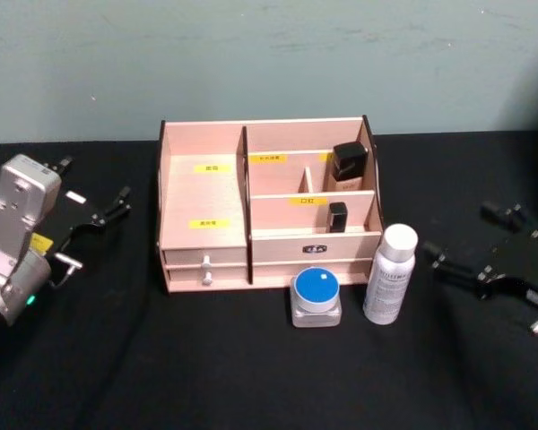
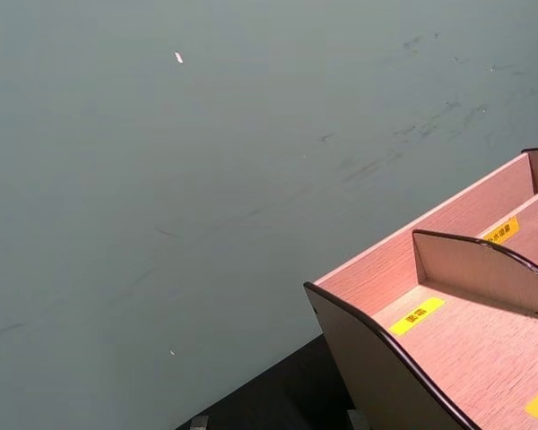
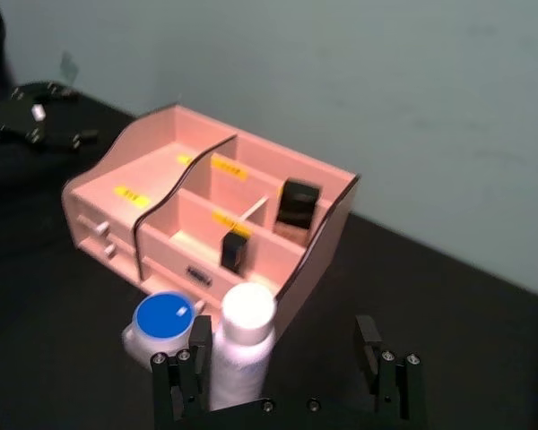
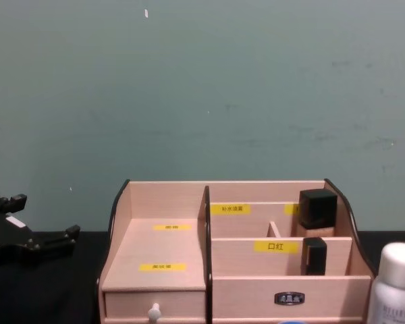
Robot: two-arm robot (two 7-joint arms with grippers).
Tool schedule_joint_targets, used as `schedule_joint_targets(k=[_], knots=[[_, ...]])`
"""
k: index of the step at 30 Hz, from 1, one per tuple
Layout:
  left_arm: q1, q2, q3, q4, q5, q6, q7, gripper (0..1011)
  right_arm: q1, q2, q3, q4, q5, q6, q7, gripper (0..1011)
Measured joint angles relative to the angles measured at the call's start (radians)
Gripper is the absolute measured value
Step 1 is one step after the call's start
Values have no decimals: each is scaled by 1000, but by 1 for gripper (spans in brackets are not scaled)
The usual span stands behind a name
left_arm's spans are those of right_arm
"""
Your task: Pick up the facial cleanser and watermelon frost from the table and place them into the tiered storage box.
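Table: black (image 1: 251,376); carries everything.
Tiered storage box (image 1: 202,197): pale wood with dark edges and yellow labels; stands at the middle of the table near the wall; its wide left compartment is bare.
Drawer knob (image 1: 206,264): small and white, low on the box's front left.
Black-capped cosmetics: a taller one (image 1: 349,166) in the rear right compartment; a smaller one (image 1: 338,216) in the compartment in front of it.
Watermelon frost (image 1: 316,297): blue-lidded jar upright on the table, just in front of the box's right half.
Facial cleanser (image 1: 390,273): white bottle upright on the table, just right of the jar, by the box's front right corner.
Left gripper (image 1: 97,226): off to the left of the box, fingers spread wide, holding nothing.
Right gripper (image 3: 282,363): right of the bottle and apart from it; fingers wide apart, holding nothing.
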Motion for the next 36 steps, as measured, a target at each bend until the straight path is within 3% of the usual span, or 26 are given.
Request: schedule_joint_targets(k=[8, 36], knots=[[0, 0, 0, 0, 0, 0, 0, 1001, 25, -29, -47, 31, -15, 59, 16, 1002], [0, 0, 0, 0, 0, 0, 0, 1001, 93, -130, -93, 148, -66, 77, 93, 1003]])
